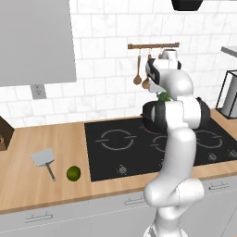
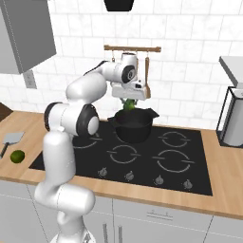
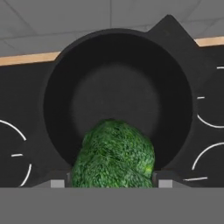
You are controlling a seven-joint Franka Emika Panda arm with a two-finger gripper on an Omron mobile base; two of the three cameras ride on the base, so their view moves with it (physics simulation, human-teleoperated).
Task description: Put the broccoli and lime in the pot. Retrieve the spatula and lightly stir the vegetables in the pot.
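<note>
**Broccoli poised over the pot; lime and spatula untouched**

While the jaws (image 2: 128, 101) clamp the broccoli (image 3: 113, 155) directly above the black pot (image 2: 133, 126), whose interior looks empty in the hand view, nothing has yet been dropped in. Farther out, the lime (image 1: 73, 173) lies on the wooden bench (image 1: 28, 176) just beside the spatula (image 1: 44, 160). Judging from this, releasing the floret, fetching the lime and stirring all remain.

- Kitchen: black five-ring cooktop (image 2: 142, 159) sitting in a wooden counter (image 1: 28, 171), knobs lining its 6 o'clock edge
- White tiled wall (image 1: 106, 55) rising behind; utensil rail (image 2: 133, 48) hanging wooden spoons (image 1: 137, 78) at 12 o'clock
- Grey drawers (image 2: 156, 216) running below
</note>
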